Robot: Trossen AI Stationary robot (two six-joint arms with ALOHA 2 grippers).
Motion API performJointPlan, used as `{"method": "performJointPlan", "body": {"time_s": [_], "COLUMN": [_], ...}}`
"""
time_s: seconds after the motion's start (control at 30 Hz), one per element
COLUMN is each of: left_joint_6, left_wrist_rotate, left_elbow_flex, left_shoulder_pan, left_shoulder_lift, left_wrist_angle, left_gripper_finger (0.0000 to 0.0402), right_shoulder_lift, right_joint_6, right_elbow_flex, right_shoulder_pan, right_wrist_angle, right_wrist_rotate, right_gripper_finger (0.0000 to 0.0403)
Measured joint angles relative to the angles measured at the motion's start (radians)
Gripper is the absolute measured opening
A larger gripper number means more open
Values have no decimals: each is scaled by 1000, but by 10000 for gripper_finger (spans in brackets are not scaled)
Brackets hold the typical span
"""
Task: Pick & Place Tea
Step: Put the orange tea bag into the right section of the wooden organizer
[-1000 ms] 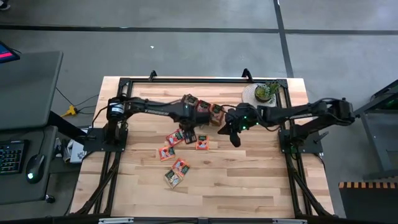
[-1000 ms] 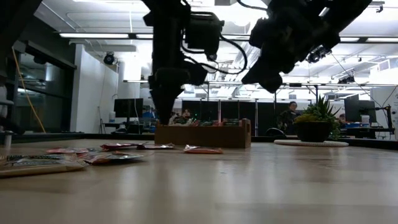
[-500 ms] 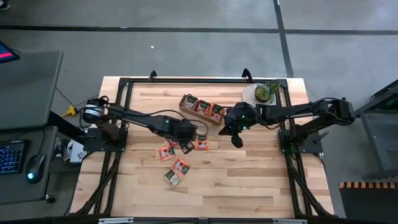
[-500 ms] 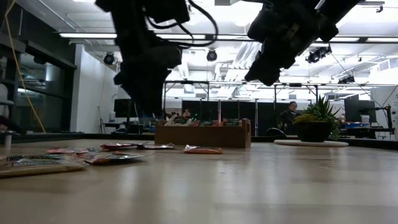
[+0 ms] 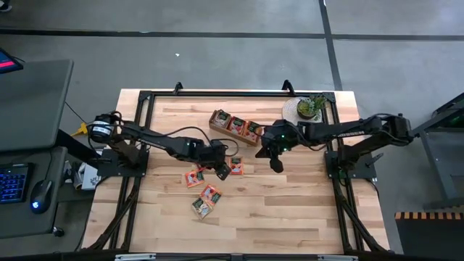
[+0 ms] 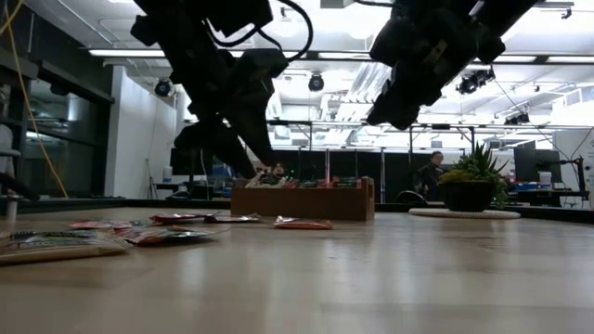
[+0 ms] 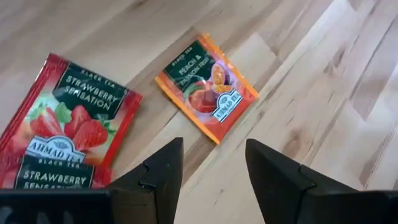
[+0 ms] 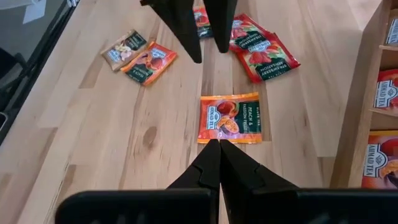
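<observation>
left gripper [image 7: 208, 180] hovering, jaws apart, lining up over peach sachet [image 7: 206, 86] for a pick | right gripper [image 8: 219, 163] waiting near tray [image 5: 235, 125], jaws together, empty, keeping clear

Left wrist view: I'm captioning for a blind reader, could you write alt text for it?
The left hand, fingers open and empty, hovers over a wooden table just short of an orange peach tea sachet. A red strawberry tea sachet lies flat beside it, apart from it.
</observation>
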Motion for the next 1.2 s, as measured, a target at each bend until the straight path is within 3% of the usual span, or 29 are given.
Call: {"method": "performJointPlan", "body": {"time_s": [0.2, 0.4, 0.63, 0.8, 0.97, 1.2], "left_joint_6": [68, 153, 142, 144, 168, 144], "left_wrist_rotate": [3, 69, 181, 239, 209, 86], "left_elbow_flex": [0, 0, -141, -160, -160, -160], "left_shoulder_pan": [14, 62, 108, 112, 112, 112], "left_shoulder_lift": [0, 0, 2, 2, 2, 2], "left_wrist_angle": [8, 32, 295, 395, 398, 279], "left_gripper_finger": [172, 172, 172, 172, 172, 172], "right_shoulder_lift": [92, 148, 150, 191, 320, 479], "right_joint_6": [59, 126, 160, 169, 184, 149], "right_elbow_flex": [0, 0, 0, 0, 68, 251], "right_shoulder_pan": [8, 48, 96, 109, 126, 143], "right_wrist_angle": [4, 40, 62, 85, 105, 25], "right_wrist_rotate": [-6, 10, 70, 72, 51, 37], "right_gripper_finger": [0, 0, 0, 0, 0, 0]}}
